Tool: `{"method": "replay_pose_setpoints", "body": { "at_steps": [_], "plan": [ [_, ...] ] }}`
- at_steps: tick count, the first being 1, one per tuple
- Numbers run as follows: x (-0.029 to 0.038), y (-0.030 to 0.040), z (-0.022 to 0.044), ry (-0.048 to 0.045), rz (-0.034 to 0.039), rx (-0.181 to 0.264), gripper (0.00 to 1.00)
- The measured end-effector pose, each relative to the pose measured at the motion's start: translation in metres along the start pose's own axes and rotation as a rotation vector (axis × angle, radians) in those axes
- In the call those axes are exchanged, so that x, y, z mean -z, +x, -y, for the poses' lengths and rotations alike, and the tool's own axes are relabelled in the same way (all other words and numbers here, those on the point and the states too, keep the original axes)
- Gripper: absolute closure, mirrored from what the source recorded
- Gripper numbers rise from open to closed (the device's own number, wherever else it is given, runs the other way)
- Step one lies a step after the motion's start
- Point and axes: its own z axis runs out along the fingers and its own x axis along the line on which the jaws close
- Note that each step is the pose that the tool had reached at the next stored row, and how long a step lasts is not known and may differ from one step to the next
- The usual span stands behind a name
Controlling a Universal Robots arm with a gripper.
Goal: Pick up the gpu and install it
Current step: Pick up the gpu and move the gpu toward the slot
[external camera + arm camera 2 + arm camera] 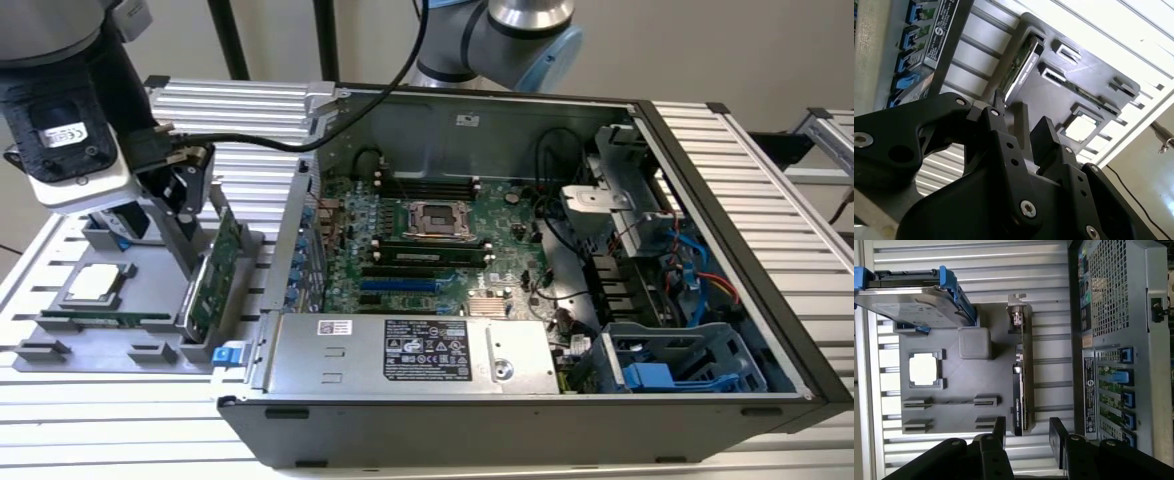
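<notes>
Gripper (171, 215) hangs over grey tray (80, 345) at exterior view's left of open case (747, 200). Fingers (999, 426) spread open, holding nothing, lined up either side of gpu (1022, 385) in both wrist views, not touching it. Gpu stands on edge in tray slot, bracket end far from fingers; likely set upright to leave top edge free for pinch. Hard drive (914, 305), chip (924, 369), memory stick (949, 401) sit in own tray pockets nearby. Gpu not yet lifted; blue slot (400, 285) on motherboard inside case looks vacant
</notes>
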Motion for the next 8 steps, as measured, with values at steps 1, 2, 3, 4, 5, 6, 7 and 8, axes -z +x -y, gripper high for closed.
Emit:
{"method": "replay_pose_setpoints", "body": {
  "at_steps": [1,2,3,4,5,6,7,8],
  "plan": [
    [-0.0004,0.0,0.0,0.0001,-0.0001,0.0,0.0],
    [-0.0007,0.0,0.0,0.0,0.0,0.0,0.0],
    [-0.0011,0.0,0.0001,0.0,0.0,0.0,0.0],
    [-0.0014,0.0,0.0001,0.0001,-0.0001,0.0,0.0],
    [-0.0017,0.0,0.0001,0.0001,-0.0001,0.0,0.0],
    [-0.0021,0.0,0.0001,0.0,0.0,0.0,0.0],
    [-0.0024,0.0,0.0002,0.0,0.0,0.0,0.0],
    [-0.0027,0.0,0.0002,0.0,0.0,0.0,0.0]
  ]
}}
